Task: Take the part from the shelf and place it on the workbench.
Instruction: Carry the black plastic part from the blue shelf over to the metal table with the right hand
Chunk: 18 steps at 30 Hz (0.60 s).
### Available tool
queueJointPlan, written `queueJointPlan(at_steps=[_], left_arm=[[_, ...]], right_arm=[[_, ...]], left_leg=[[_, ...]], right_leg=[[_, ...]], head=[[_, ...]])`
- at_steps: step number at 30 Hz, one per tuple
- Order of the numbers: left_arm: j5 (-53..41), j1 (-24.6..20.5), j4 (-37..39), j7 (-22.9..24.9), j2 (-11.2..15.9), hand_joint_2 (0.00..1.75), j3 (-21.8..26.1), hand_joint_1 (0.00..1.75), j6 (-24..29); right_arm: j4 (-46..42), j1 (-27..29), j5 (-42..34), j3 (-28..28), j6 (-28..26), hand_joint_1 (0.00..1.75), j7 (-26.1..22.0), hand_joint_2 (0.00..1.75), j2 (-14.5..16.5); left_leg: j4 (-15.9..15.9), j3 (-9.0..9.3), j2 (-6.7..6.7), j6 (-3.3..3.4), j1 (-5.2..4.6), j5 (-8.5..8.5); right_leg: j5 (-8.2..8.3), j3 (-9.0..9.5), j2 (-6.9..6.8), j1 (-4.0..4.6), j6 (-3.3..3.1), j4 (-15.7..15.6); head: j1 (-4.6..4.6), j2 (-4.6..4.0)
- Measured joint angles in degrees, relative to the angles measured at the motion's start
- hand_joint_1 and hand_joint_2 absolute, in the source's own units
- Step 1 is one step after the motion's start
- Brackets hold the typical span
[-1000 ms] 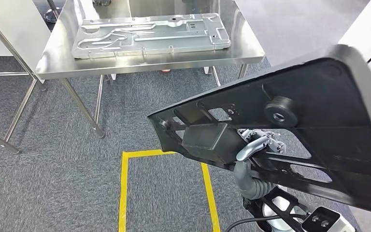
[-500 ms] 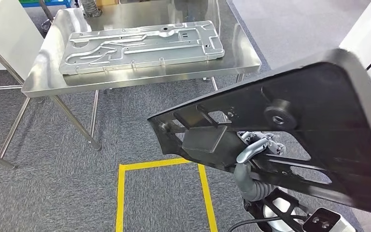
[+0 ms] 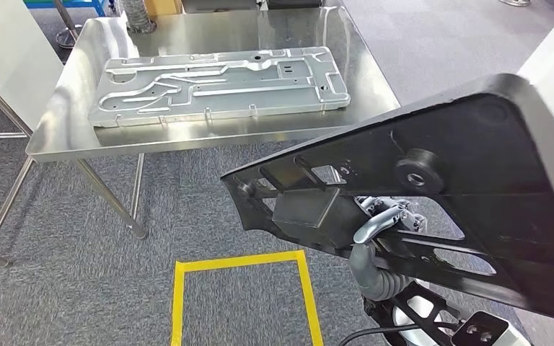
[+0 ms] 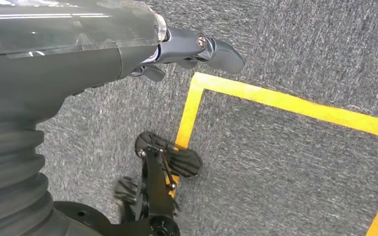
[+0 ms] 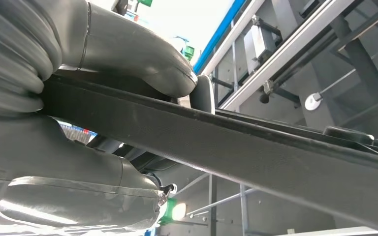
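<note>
The black part (image 3: 469, 180) is being carried, clamped in the right hand (image 5: 123, 64), short of the workbench (image 3: 209, 140), while the left hand (image 4: 187, 49) is being held slack and unladen; a closer approach is judged needed next

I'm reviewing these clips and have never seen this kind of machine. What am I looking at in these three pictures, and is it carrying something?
This is a two-legged humanoid robot with two arms. The head view looks forward and down: a steel workbench stands ahead, with a flat silver metal panel lying on it, and yellow tape marks the carpet. The big black part at the right is what the robot carries. The right wrist view, taken close behind the right hand, shows that hand clamped on the part's edge. The left wrist view looks down at the carpet past the left hand, which holds nothing.
</note>
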Motion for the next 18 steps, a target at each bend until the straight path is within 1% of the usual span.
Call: queueJointPlan(at_steps=[1, 3, 4, 5, 7, 8, 9, 10, 11, 12, 13, 14, 15, 16, 17, 18], left_arm=[[-0.02, 0.02, 0.00, 0.00, -0.01, 1.75, 0.01, 0.00, 0.00], [-0.04, 0.01, 0.00, 0.00, -0.02, 1.75, 0.00, 0.00, -0.01], [-0.05, -0.05, 0.00, 0.00, -0.02, 1.75, -0.01, 0.00, -0.02], [-0.06, -0.11, 0.00, -0.01, -0.02, 1.75, -0.01, 0.00, -0.02], [-0.07, -0.21, 0.00, -0.02, -0.01, 1.75, 0.01, 0.00, -0.02], [-0.07, -0.25, 0.00, -0.03, 0.01, 1.75, 0.01, 0.00, -0.02], [-0.07, -0.32, 0.00, -0.03, 0.01, 1.75, 0.01, 0.00, -0.02], [-0.09, -0.42, 0.01, -0.03, 0.01, 1.75, -0.01, 0.00, -0.03], [-0.10, -0.46, 0.01, -0.02, -0.01, 1.75, -0.01, 0.00, -0.03], [-0.11, -0.41, 0.01, -0.02, -0.02, 1.75, -0.02, 0.00, -0.03], [-0.11, -0.29, 0.01, -0.01, -0.02, 1.75, -0.02, 0.00, -0.03], [-0.10, -0.13, 0.00, 0.00, -0.02, 1.75, -0.01, 0.00, -0.03], [-0.10, -0.02, 0.00, -0.01, -0.02, 1.75, -0.01, 0.00, -0.02], [-0.11, 0.05, 0.00, -0.01, -0.02, 1.75, -0.01, 0.00, -0.02], [-0.13, 0.09, 0.00, -0.02, -0.01, 1.75, -0.01, 0.00, -0.03], [-0.15, 0.16, 0.00, -0.04, 0.03, 1.75, -0.01, 0.00, -0.04]], right_arm=[[0.00, 0.06, 0.01, -0.01, -0.02, 1.75, 0.00, 1.75, 0.00], [0.00, 0.17, 0.02, -0.03, -0.05, 1.75, 0.00, 1.75, 0.00], [-0.01, 0.23, 0.02, -0.04, -0.06, 1.75, 0.01, 1.75, 0.00], [-0.03, 0.29, 0.02, -0.05, -0.07, 1.75, 0.01, 1.75, 0.00], [-0.08, 0.37, 0.03, -0.08, -0.08, 1.75, 0.01, 1.75, 0.02], [-0.12, 0.38, 0.04, -0.09, -0.08, 1.75, 0.01, 1.75, 0.03], [-0.14, 0.38, 0.05, -0.09, -0.08, 1.75, 0.01, 1.75, 0.05], [-0.16, 0.39, 0.06, -0.10, -0.08, 1.75, 0.02, 1.75, 0.08], [-0.17, 0.41, 0.08, -0.10, -0.08, 1.75, 0.02, 1.75, 0.11], [-0.17, 0.45, 0.08, -0.10, -0.08, 1.75, 0.02, 1.75, 0.14], [-0.17, 0.51, 0.08, -0.10, -0.08, 1.75, 0.02, 1.75, 0.15], [-0.17, 0.59, 0.08, -0.10, -0.08, 1.75, 0.01, 1.75, 0.15], [-0.17, 0.64, 0.09, -0.10, -0.11, 1.75, 0.01, 1.75, 0.15], [-0.17, 0.67, 0.10, -0.10, -0.19, 1.75, 0.01, 1.75, 0.15], [-0.17, 0.69, 0.13, -0.10, -0.27, 1.75, 0.01, 1.75, 0.15], [-0.16, 0.67, 0.16, -0.10, -0.36, 1.75, 0.02, 1.75, 0.15]], left_leg=[[-0.02, 0.91, -0.03, -0.11, 0.01, -0.68], [-0.08, 2.47, -0.09, -0.47, -0.03, -2.03], [-0.24, 3.03, -0.14, -0.78, -0.08, -2.70], [-0.38, 3.69, -0.14, -1.15, -0.13, -3.06], [-0.42, 4.72, -0.09, -2.04, -0.23, -3.04], [0.29, 4.93, 0.03, -2.36, -0.22, -2.84], [1.86, 4.30, 0.11, -2.63, -0.19, -2.88], [4.55, 2.84, 0.17, -2.81, -0.11, -3.45], [8.14, 0.60, 0.22, -2.94, -0.02, -4.52], [11.78, -2.08, 0.23, -3.12, 0.04, -6.10], [14.77, -4.67, 0.23, -3.22, 0.09, -7.94], [16.23, -6.61, 0.23, -3.26, 0.12, -9.33], [15.83, -7.67, 0.23, -3.23, 0.13, -9.61], [13.71, -7.88, 0.23, -3.07, 0.12, -8.52], [10.09, -7.35, 0.25, -2.89, 0.10, -5.86], [6.50, -6.63, 0.29, -2.62, -0.03, -2.25]], right_leg=[[1.95, 0.23, -0.04, -0.03, -0.09, -2.93], [8.20, 1.81, -0.23, 0.09, -0.59, -10.11], [10.12, 2.44, -0.33, 0.23, -0.91, -12.37], [11.03, 2.82, -0.36, 0.37, -1.27, -13.63], [10.85, 3.74, -0.16, 0.37, -2.16, -14.26], [11.02, 4.45, -0.09, 0.26, -2.61, -14.65], [11.09, 5.14, -0.08, 0.16, -3.04, -14.87], [10.92, 5.73, -0.10, 0.11, -3.33, -14.98], [10.54, 6.13, -0.14, 0.14, -3.52, -15.05], [10.15, 6.44, -0.11, 0.20, -3.65, -15.05], [9.71, 6.79, -0.05, 0.26, -3.69, -15.05], [9.23, 7.24, 0.03, 0.30, -3.70, -15.05], [8.72, 7.83, 0.11, 0.34, -3.67, -15.04], [8.15, 8.53, 0.15, 0.36, -3.60, -15.04], [7.55, 9.28, 0.14, 0.38, -3.50, -15.06], [6.96, 10.03, 0.11, 0.43, -3.36, -15.04]], head=[[0.00, 0.00], [0.00, 0.00], [-0.01, 0.00], [-0.01, 0.00], [-0.02, -0.01], [-0.01, -0.01], [-0.02, -0.01], [-0.03, -0.01], [-0.03, 0.00], [-0.03, 0.00], [-0.03, 0.00], [-0.03, 0.00], [-0.03, 0.00], [-0.03, 0.00], [-0.02, 0.00], [-0.02, 0.00]])
